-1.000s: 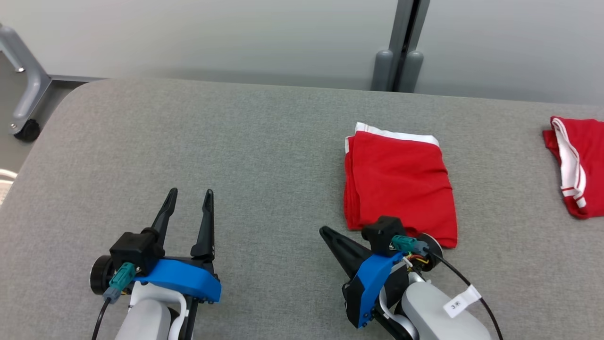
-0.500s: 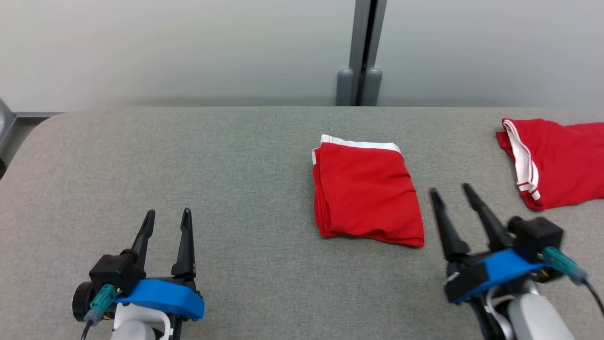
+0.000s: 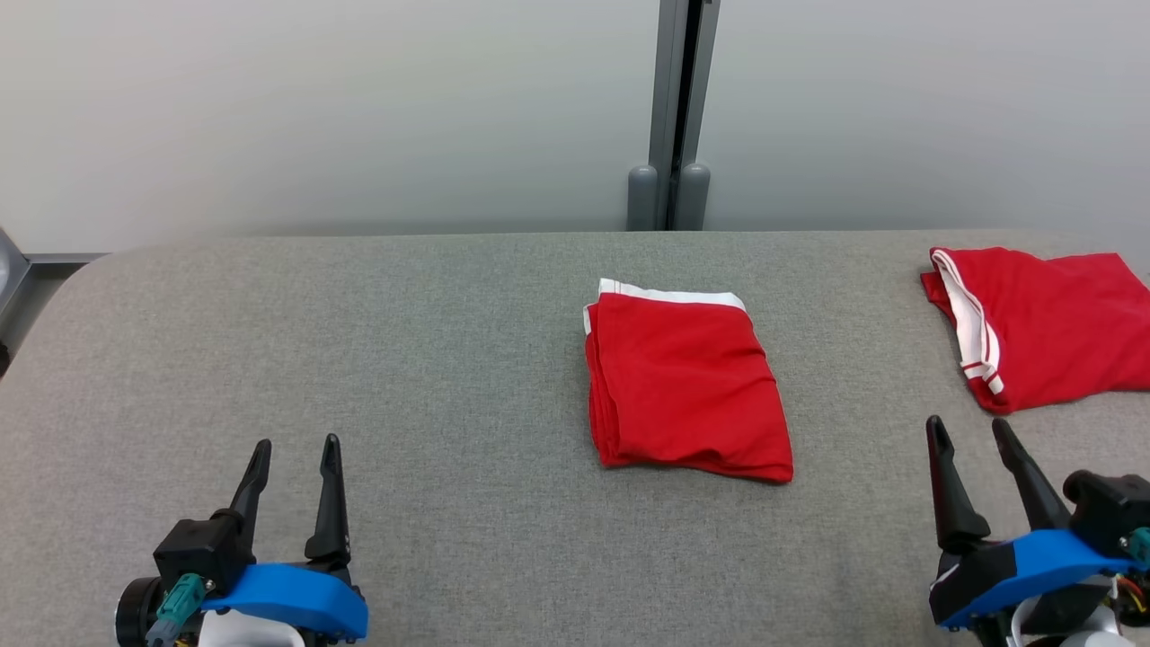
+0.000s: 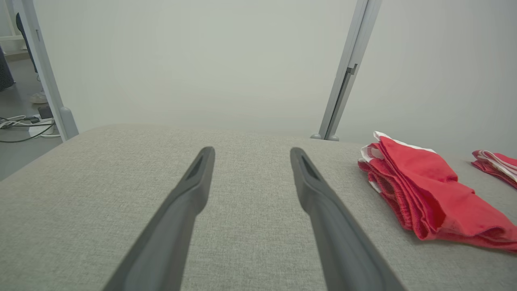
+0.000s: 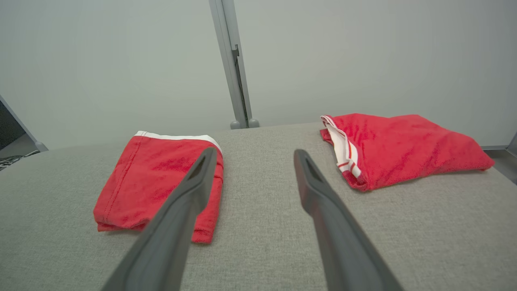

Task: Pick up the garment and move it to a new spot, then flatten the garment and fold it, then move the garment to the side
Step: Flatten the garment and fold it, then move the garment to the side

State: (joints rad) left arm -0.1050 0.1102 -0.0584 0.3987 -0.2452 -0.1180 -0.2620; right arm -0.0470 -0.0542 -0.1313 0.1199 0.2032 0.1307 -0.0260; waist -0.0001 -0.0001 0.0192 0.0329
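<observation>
Right gripper [image 3: 967, 425] hovers spread wide and empty over the table [image 3: 404, 359] at its near right; left gripper [image 3: 296, 443], equally open and empty, at its near left. Folded red garment [image 3: 687, 386] lies mid-table.

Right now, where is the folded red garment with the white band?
In the head view the folded red garment lies centred on the grey fabric table, in line with the grey wall post, left of the looser red striped garment.
</observation>
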